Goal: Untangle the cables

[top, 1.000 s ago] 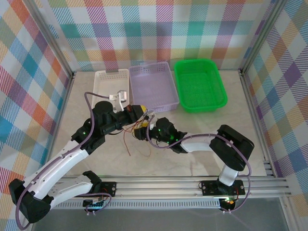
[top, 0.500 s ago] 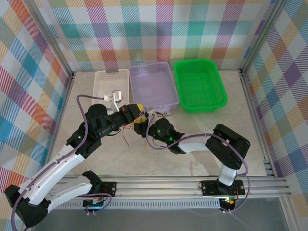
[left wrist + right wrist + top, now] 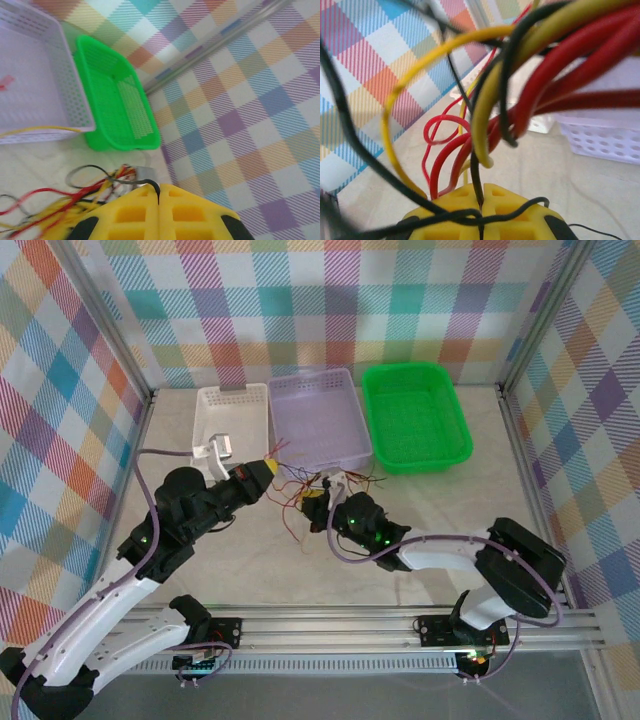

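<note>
While the left gripper [image 3: 263, 471] was closed, its yellow fingers [image 3: 130, 215] pressed together, a black strand of the cables [image 3: 298, 492] ran into the seam between them.
Right gripper [image 3: 322, 502]: likewise closed, with a black strand pinched at the seam of its fingers [image 3: 505, 222].
Cables: red, yellow and black, bunched in one tangle between the two grippers over the desk [image 3: 230, 570], with loops crowding just ahead of the right gripper.
White basket [image 3: 232, 405]: just beyond the left gripper.
Purple basket [image 3: 318, 420]: beyond both grippers.
Green basket [image 3: 415, 420]: beyond the right gripper, to its right.
</note>
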You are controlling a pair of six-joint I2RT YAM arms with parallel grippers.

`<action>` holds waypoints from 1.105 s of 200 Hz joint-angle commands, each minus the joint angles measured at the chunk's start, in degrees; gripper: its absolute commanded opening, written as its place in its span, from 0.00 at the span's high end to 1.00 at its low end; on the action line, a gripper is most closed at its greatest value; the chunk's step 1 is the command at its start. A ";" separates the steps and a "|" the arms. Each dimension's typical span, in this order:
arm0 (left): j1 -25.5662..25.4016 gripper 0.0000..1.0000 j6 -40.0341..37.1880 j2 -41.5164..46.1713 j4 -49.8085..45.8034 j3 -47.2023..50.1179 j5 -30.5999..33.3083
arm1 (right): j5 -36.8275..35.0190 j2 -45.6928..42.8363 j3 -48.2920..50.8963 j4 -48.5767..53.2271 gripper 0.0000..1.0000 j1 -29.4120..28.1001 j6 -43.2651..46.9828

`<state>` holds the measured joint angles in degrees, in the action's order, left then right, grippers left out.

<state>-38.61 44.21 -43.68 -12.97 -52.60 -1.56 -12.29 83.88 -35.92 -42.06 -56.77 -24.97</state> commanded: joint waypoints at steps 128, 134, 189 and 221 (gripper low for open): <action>1.60 1.00 -17.87 0.74 -22.56 -18.29 20.40 | 4.43 -36.70 11.91 42.11 1.00 19.95 -2.04; 1.61 1.00 -18.94 0.81 -23.11 -19.39 21.22 | 4.68 -37.10 12.15 43.13 1.00 21.00 -2.62; 1.76 1.00 -23.64 0.50 -26.17 -23.67 25.75 | 8.26 -38.22 13.25 44.97 1.00 27.24 -4.30; 1.72 1.00 -20.61 -1.34 -24.21 -21.67 21.18 | 10.98 -36.73 12.20 43.46 1.00 27.51 -3.59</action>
<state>-37.19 22.87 -42.78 -38.24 -75.79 21.34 -4.10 46.44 -22.52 2.44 -29.58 -28.29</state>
